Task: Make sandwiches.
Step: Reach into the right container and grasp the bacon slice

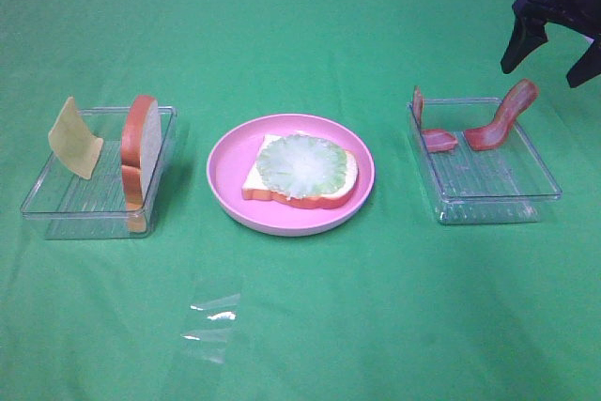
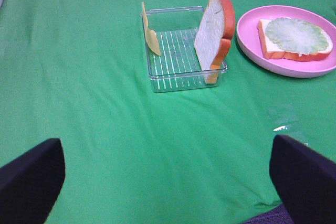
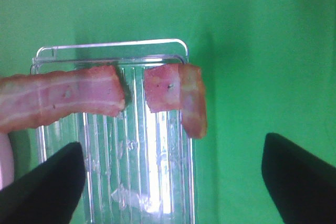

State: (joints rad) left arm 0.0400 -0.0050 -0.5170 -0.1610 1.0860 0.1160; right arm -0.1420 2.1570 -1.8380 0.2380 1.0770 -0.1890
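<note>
A white bread slice (image 1: pixel 258 180) with an orange-brown crust lies on the round pink plate (image 1: pixel 225 161), with pale green lettuce (image 1: pixel 305 166) on top. A second bread slice (image 1: pixel 141 147) and a yellow cheese square (image 1: pixel 75 138) stand upright in the left clear tray (image 1: pixel 56 208). Two reddish-pink bacon strips (image 1: pixel 502 119) (image 1: pixel 437 138) lean in the right clear tray (image 1: pixel 498 190). My right gripper (image 1: pixel 542 72) is open and empty above and behind that tray; its view shows the bacon (image 3: pixel 63 98) below. My left gripper (image 2: pixel 168 182) is open and empty, short of the left tray (image 2: pixel 181 80).
A green cloth covers the whole table. A scrap of clear plastic film (image 1: pixel 211 321) lies on the cloth in front of the plate and also shows in the left wrist view (image 2: pixel 283 124). The table's far corners show at the top edge.
</note>
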